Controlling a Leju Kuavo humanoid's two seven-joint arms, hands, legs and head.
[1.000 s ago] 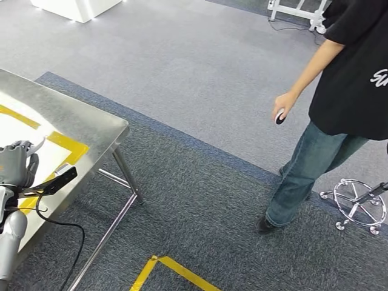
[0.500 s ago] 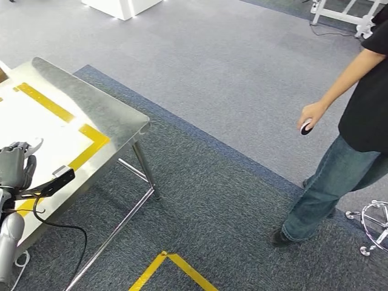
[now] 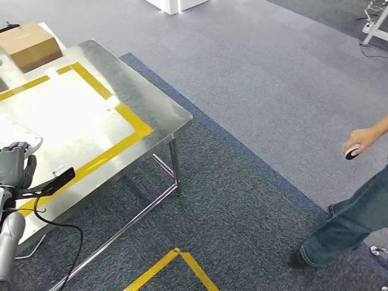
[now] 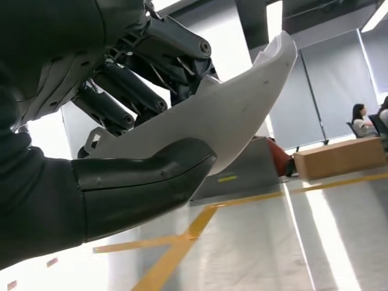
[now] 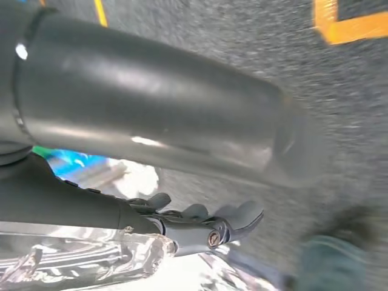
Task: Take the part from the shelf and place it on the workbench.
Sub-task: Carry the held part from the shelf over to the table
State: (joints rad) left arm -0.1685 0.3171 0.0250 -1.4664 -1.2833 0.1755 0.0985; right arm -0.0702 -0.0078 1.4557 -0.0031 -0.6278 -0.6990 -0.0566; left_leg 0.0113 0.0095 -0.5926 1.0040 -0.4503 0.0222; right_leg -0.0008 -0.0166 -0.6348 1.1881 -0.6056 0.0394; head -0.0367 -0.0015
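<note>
The whole view has swung round over the last second: the workbench (image 3: 151, 115) has slid further into sight, its yellow tape border (image 3: 133, 124) now showing three sides, and a cardboard box (image 3: 30, 45) has come in at the far corner. That's the robot turning, not the furniture moving, and it means the carrying leg is nearly done, I'd say; the bench top now lies right under and ahead of the left hand (image 3: 16, 165).

That left hand is closed around the part (image 4: 219, 115), thumb (image 4: 146, 176) pressed under it and the darker fingers (image 4: 137, 91) wrapped over the top. The part sits in the hand, held above the bench surface, not yet touching it as far as I can tell.

And the part itself: a white, smooth, curved shell, thin-walled, flaring out past the fingertips to a rounded lip, with a small tab at the wrist end. It looks light and rigid.

The right hand (image 5: 201, 221) hangs low; its fingers are open, not curled into a fist.

A person (image 3: 361, 200) stands well off to the right, small dark object (image 3: 351, 153) in hand.
</note>
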